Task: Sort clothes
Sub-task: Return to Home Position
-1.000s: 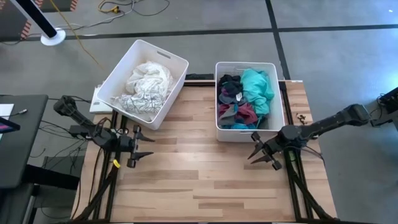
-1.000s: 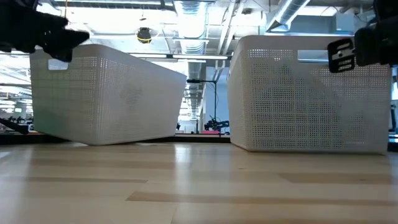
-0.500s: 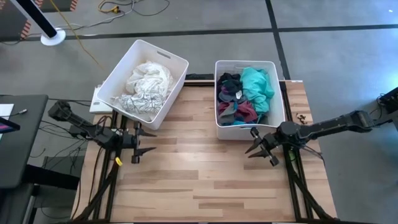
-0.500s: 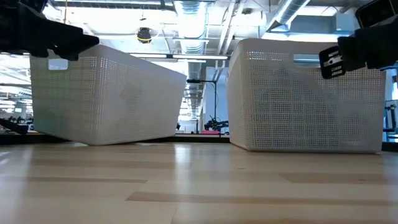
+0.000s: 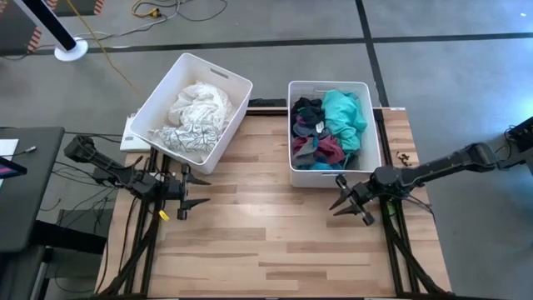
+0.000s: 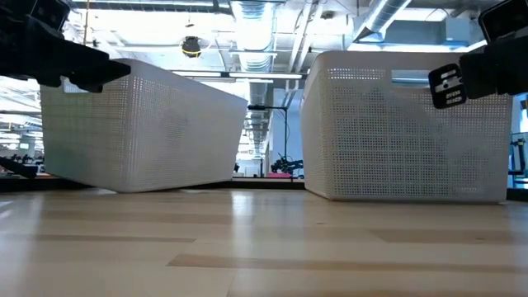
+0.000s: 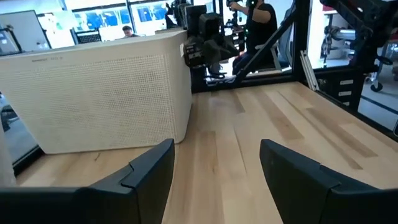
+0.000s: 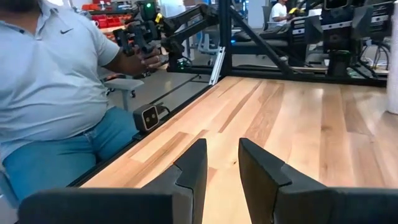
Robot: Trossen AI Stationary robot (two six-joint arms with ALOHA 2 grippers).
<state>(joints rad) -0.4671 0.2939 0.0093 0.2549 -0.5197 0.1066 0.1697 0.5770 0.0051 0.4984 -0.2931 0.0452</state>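
High view alone looks into the bins. Pale clothes [image 5: 196,112], white and cream, lie in the left bin [image 5: 158,89], which sits skewed at the far left of the table [image 5: 275,242] and hangs over its far edge. Dark clothes [image 5: 329,129], teal, black and maroon, fill the right bin [image 5: 291,125], which stands square at the far right. The left gripper [image 5: 198,191] hangs over the table's left edge, just near of the left bin. The right gripper [image 5: 337,196] hangs just near of the right bin's near right corner.

Low view shows only the bins' mesh walls and bare wood in front of them, with no cloth in sight; both grippers show as dark shapes at its upper corners.

Left wrist view shows its fingers spread wide, holding nothing, over bare wood. Right wrist view shows its fingers parted by a narrow gap, also holding nothing. It also shows a seated person [image 8: 50,93] in a grey shirt and jeans beyond the table's left edge, whom the high view does not show.
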